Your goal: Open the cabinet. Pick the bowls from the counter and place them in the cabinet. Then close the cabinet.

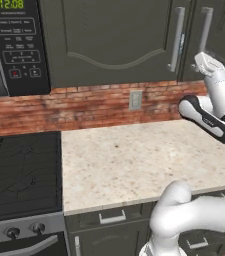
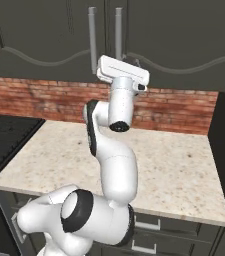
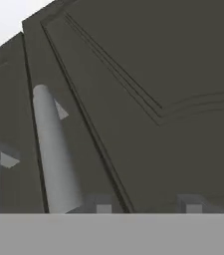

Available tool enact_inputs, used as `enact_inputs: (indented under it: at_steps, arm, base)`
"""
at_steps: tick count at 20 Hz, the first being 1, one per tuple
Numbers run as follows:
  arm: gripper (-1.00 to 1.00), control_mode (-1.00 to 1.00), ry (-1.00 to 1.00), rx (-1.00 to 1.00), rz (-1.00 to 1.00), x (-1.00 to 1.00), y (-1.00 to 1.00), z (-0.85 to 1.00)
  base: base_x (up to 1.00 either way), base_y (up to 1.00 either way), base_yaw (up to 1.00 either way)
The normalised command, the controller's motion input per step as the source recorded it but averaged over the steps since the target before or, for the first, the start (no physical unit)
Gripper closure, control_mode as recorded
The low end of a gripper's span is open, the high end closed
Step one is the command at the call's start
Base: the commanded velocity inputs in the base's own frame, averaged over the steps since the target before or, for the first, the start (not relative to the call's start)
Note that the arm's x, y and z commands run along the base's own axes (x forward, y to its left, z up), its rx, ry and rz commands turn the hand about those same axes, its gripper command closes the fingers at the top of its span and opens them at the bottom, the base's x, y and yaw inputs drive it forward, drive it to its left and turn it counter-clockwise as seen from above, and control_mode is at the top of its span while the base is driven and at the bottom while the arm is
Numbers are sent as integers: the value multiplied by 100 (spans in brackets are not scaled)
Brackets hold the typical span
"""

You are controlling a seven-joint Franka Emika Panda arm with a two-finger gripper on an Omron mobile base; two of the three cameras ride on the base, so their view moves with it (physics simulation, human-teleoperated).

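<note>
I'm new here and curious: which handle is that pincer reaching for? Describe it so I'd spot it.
Look above the beige counter and brick wall to the dark grey-green cabinet. Two long grey vertical bars hang side by side where its doors meet. It's the right handle, directly above the pincer; its twin hangs just left.

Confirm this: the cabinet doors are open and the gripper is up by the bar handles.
Not quite. The left cabinet door is shut, and the right one is only slightly ajar. The rest holds: the gripper is up by the bar handles.
</note>
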Motion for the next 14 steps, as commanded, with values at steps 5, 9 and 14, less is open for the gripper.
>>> enact_inputs:
  at_steps: [5,9,14]
  arm:
    - [-100,-100,30,-1,1,100,60,25]
    - [-100,-100,38,-2,0,100,62,2]
    - [-100,-100,33,-2,-9,100,57,-30]
  base:
    - [0,0,0]
    - [0,0,0]
    - [0,0,0]
